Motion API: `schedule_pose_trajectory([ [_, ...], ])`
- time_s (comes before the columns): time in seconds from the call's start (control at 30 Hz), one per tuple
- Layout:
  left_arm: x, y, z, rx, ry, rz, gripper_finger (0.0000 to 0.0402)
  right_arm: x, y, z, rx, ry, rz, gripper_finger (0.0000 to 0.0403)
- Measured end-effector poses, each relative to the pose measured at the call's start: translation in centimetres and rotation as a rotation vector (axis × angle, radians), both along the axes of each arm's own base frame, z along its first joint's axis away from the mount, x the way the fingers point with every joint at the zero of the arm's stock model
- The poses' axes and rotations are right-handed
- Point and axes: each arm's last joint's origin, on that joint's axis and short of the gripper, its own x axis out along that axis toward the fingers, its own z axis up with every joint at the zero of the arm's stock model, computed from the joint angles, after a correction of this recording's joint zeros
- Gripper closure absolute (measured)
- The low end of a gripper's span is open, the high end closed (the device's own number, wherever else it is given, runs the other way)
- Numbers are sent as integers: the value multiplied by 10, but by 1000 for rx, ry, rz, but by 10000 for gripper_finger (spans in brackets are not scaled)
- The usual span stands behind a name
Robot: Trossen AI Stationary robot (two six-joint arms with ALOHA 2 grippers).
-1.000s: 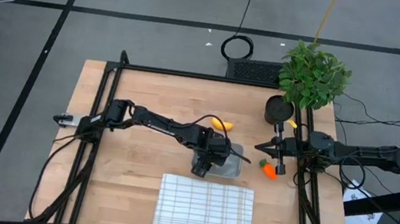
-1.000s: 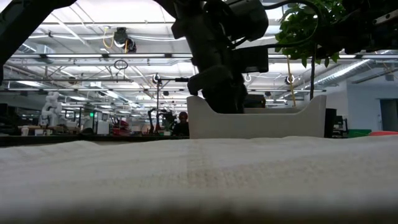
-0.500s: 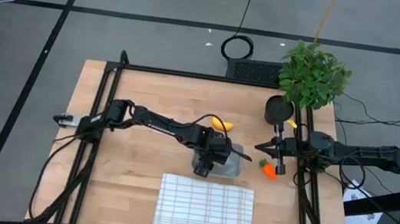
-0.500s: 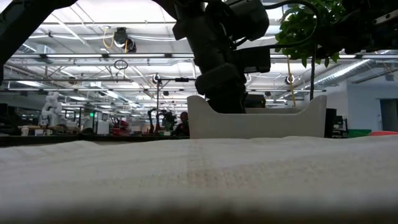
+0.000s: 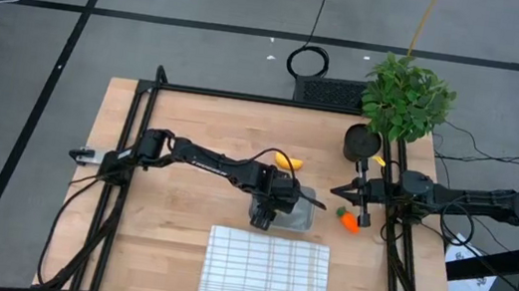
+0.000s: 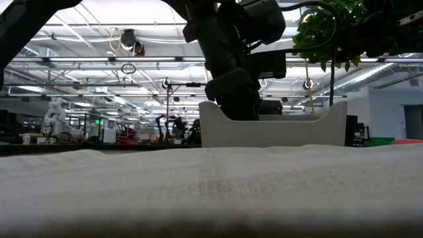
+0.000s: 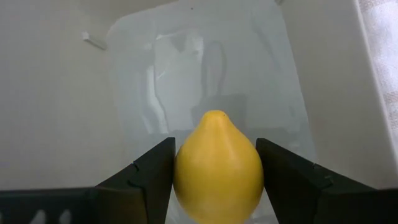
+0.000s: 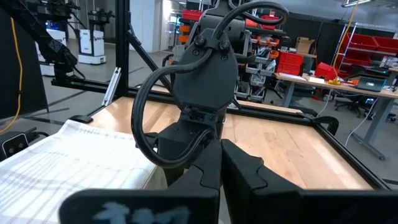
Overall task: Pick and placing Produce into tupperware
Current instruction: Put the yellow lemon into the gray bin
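Observation:
The yellow lemon [image 7: 217, 180] sits between the fingers of my left gripper [image 7: 214, 146], which is shut on it over the translucent square tupperware [image 7: 205, 74]. In the high view that gripper [image 5: 266, 214] hangs over the container's left part [image 5: 295, 216]. In the low view it dips behind the container's near wall [image 6: 271, 130]. The banana [image 5: 287, 161] lies on the wood just beyond the container. The carrot [image 5: 348, 220] lies to the container's right. My right gripper [image 5: 339, 191] waits shut just beyond the carrot, touching nothing. My left gripper pinches the lemon at its widest sides [image 7: 183, 171] between the two fingers [image 7: 152, 177], coming from above and pointing down. The lemon's pointed end [image 7: 215, 115] faces the top of the left wrist view. The container wall hides whether the lemon touches its floor.
A white checked cloth [image 5: 266, 272] lies at the near edge, in front of the container. A black round pot [image 5: 363, 141] and a leafy plant [image 5: 407, 95] stand at the far right. A black frame [image 5: 246, 97] runs round the table top.

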Motion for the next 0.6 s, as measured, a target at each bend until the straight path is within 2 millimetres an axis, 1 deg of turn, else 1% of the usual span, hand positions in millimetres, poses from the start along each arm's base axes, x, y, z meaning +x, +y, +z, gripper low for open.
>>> schedule_pose_trajectory([
  [0.23,0,0,0,0,0,1,185,0,0,0,0,1,0,403],
  [0.6,0,0,0,0,2,1,142,0,0,0,0,1,0,403],
])
